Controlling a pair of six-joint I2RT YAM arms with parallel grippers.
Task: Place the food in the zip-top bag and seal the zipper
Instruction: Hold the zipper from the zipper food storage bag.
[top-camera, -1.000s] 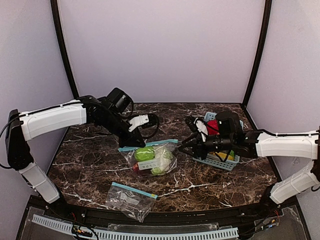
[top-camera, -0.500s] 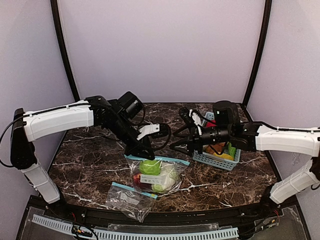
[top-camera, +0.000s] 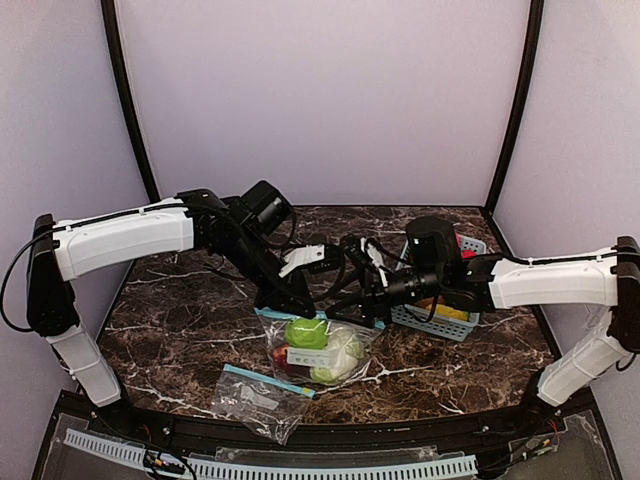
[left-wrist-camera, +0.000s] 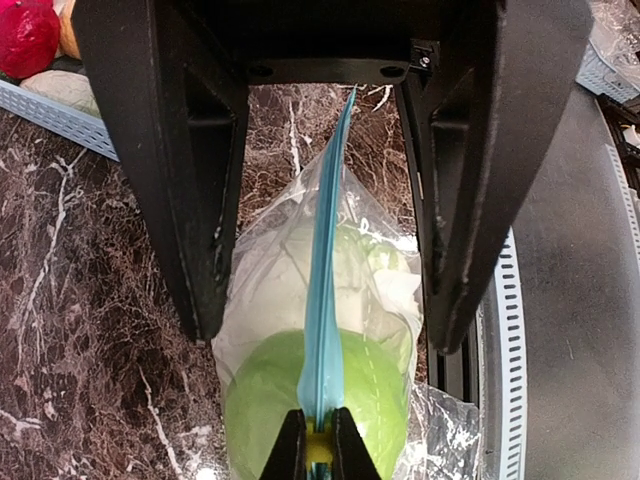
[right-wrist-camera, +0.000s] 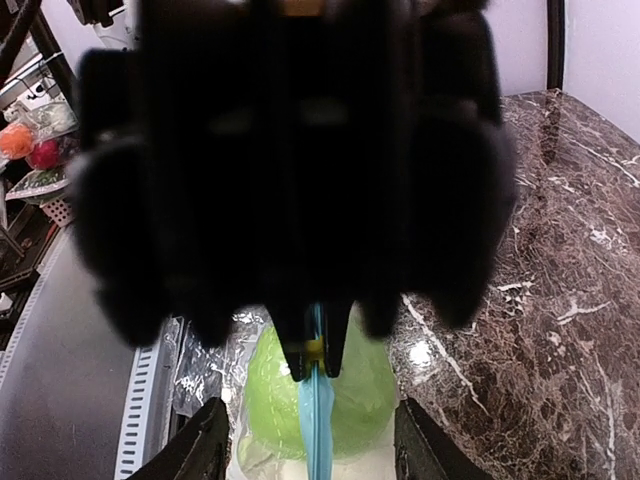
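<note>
A light-blue slotted basket (top-camera: 440, 322) sits on the dark marbled desk (top-camera: 170, 300), right of the work. The right arm lies across it, so from above only a scrap of red (top-camera: 463, 250) and some yellow (top-camera: 447, 310) of its contents show. In the left wrist view its rim and one red piece sit in the top left corner. Near the front edge lies a second bag (top-camera: 262, 400), flat and blue-topped, apart from both arms. Between the two grippers, in the middle of the desk, is the zip-top bag (top-camera: 318, 348) with food inside. A green apple (top-camera: 306, 333) is uppermost, with white cauliflower (top-camera: 342, 350) beside it. Something red (top-camera: 279, 355) sits low on the left, too blurred by the plastic and a white label (top-camera: 300, 356) to name. The left gripper (left-wrist-camera: 318, 447) is clenched on the bag's blue zipper strip (left-wrist-camera: 325, 330), pinching it at the yellow slider so the strip runs on edge away from its fingers. The right gripper (right-wrist-camera: 315, 440) faces it from one end, released, its fingers (right-wrist-camera: 205, 445) spread wide to either side of the strip and touching nothing that can be seen. In the right wrist view the left gripper fills the upper middle of the frame as a black, out-of-focus mass with the bag showing below it. Whether the zipper is pressed shut along its length cannot be told.
</note>
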